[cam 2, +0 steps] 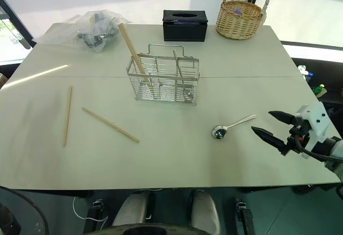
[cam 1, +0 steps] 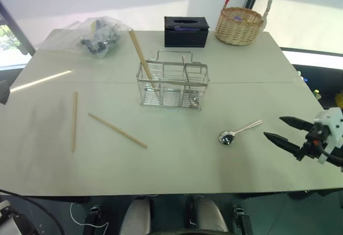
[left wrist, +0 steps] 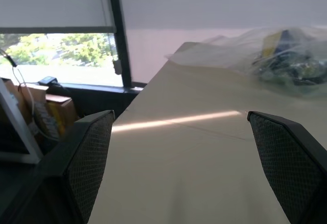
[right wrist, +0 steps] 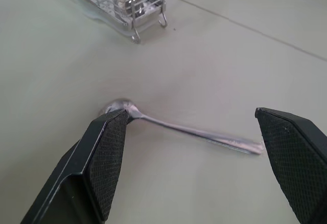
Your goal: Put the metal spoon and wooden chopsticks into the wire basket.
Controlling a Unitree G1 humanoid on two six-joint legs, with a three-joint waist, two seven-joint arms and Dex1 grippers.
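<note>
Right gripper (cam 1: pixel 277 128) hovers over the table (cam 1: pixel 177 160) near its right edge, fingers spread wide, nothing between them. It points inward across the table at the spoon (cam 1: pixel 239 131).

Spoon lies flat just ahead of the right fingertips, apart from them; handle end is nearer the gripper, bowl farther off. In the right wrist view the spoon (right wrist: pixel 179 127) lies crosswise between the two fingers (right wrist: pixel 104 157), below them on the table; contact cannot be told.

Basket (cam 1: pixel 173 85) stands upright well beyond the spoon from the right gripper, toward the table's middle. Two chopsticks lean in its left compartment, the tops sticking out above the rim. Some cutlery shows in the right compartment, too small to name.

Two more chopsticks lie flat on the table, far across from the right gripper, past the basket: one (cam 1: pixel 117 130) diagonal, one (cam 1: pixel 74 120) almost straight fore-and-aft farther left. They are apart from each other.

Left gripper (left wrist: pixel 179 168) is wide open, empty, held above the table's left side. Ahead of it, a clear plastic bag (left wrist: pixel 278 55) of dark items at the far left corner.

Behind the basket: black tissue box (cam 1: pixel 186 31), wicker basket (cam 1: pixel 240 23).
</note>
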